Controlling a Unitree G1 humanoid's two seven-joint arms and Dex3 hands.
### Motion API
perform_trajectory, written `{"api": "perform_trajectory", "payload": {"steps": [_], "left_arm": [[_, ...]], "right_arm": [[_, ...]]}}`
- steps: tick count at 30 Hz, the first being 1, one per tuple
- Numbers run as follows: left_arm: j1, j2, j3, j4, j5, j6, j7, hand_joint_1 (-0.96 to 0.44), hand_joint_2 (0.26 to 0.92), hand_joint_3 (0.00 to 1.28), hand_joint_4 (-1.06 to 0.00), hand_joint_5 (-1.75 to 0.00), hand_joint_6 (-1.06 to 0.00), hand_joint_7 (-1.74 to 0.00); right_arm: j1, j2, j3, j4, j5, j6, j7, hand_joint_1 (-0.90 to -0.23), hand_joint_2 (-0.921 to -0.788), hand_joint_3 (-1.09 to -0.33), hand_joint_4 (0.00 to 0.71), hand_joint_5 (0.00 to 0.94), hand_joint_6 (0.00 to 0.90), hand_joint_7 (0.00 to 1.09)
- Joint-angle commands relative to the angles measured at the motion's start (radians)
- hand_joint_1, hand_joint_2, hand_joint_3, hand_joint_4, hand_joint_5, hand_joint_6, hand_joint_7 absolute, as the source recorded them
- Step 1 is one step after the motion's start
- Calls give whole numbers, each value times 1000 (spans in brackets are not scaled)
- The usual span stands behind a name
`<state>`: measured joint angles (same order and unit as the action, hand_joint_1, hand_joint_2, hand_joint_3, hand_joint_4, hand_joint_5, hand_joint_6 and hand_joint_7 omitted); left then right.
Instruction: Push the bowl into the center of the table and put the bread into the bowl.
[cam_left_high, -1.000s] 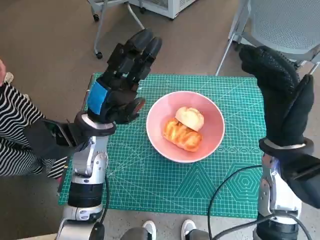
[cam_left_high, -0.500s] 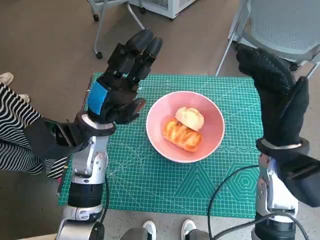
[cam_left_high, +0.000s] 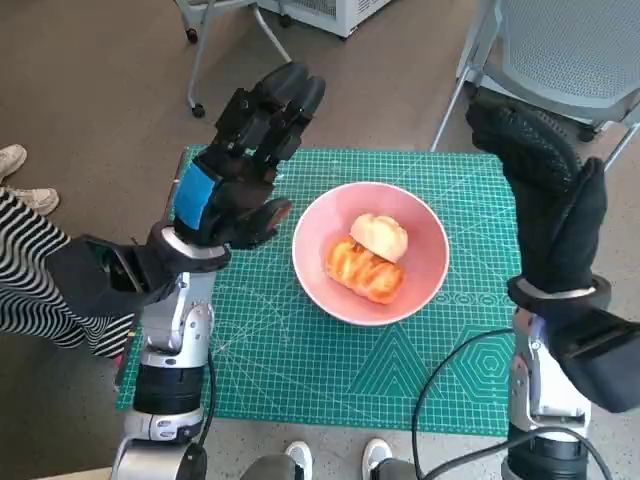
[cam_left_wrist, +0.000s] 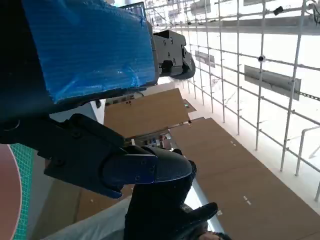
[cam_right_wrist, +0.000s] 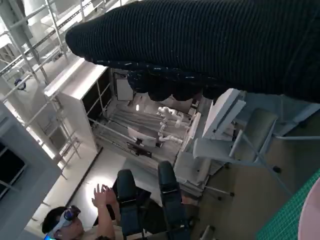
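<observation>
The bowl, pink and round, sits at about the middle of the green cutting mat that covers the table, slightly right of the center of the head frame, and the bread already lies inside it as two pieces, a pale bun on a glazed golden roll. Judged from this, both steps look done, and what remains is only for the arms to draw back without knocking the bowl. The left hand, at the upper left of the frame, is raised beside the bowl with fingers extended and apart, holding nothing. The right hand, at the right edge, is lifted above the mat's corner, its gloved fingers stretched out and empty. Against the earlier frames, bowl and bread have not shifted; the right hand has drifted slightly toward the left, while the left hand has hardly moved.
</observation>
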<state>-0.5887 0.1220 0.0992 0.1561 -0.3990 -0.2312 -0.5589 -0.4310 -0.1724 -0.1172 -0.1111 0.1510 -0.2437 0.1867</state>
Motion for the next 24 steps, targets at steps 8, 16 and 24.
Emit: {"api": "perform_trajectory", "payload": {"steps": [8,16,24], "left_arm": [[5,23,10,-19,-11,2,-18,-691,921,379,1,-43,1,-454],[16,28,10,-27,-14,1,-22,-684,921,376,1,-36,1,-430],[25,32,15,-27,-17,-2,-29,-682,921,370,1,-25,1,-423]], "right_arm": [[15,11,11,35,4,-10,2,-704,-921,-700,241,1,109,555],[21,17,14,42,18,-15,10,-706,-921,-696,242,1,110,554],[24,18,13,39,20,-11,17,-703,-921,-693,247,3,110,552]]}}
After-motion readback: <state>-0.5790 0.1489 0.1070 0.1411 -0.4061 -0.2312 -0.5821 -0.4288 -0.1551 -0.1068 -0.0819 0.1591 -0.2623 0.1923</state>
